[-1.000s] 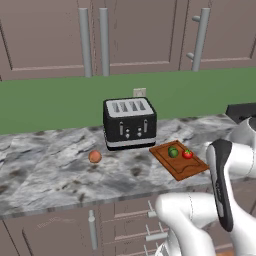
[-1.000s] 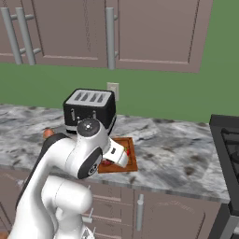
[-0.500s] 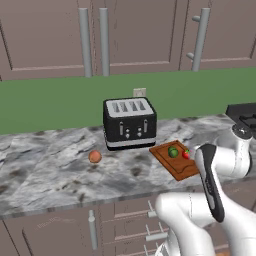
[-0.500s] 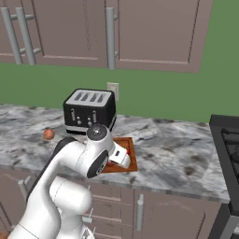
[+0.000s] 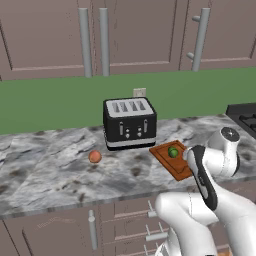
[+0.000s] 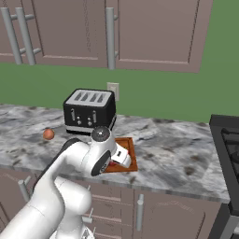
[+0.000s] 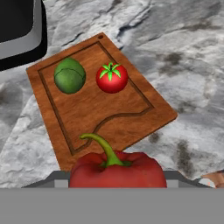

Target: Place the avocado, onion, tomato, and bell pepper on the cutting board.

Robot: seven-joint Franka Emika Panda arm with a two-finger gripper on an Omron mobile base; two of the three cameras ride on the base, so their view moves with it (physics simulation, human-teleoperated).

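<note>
In the hand view the reddish-brown cutting board [image 7: 109, 113] lies just ahead of the hand. On its far part sit the green avocado [image 7: 69, 75] and, to its right, the red tomato [image 7: 112, 78]. A red bell pepper [image 7: 116, 168] with a curved green stem sits right at my gripper [image 7: 114, 180], which is shut on it near the board's closest edge. The orange-tan onion [image 5: 94, 157] rests on the counter left of the toaster, well away from the board [image 5: 170, 162]. From the right base view my hand [image 6: 122, 156] hangs over the board [image 6: 132, 156].
A black toaster [image 5: 130, 122] stands behind and to the left of the board, close to its back-left corner. A dark stove [image 6: 226, 140] occupies the right end of the counter. Marble counter [image 7: 192, 65] stretches to the right of the board and around the onion [image 6: 48, 134].
The arm has swung in over the cutting board, and its forearm now covers the tomato in the left base view. The things on the board and the onion have stayed put.
</note>
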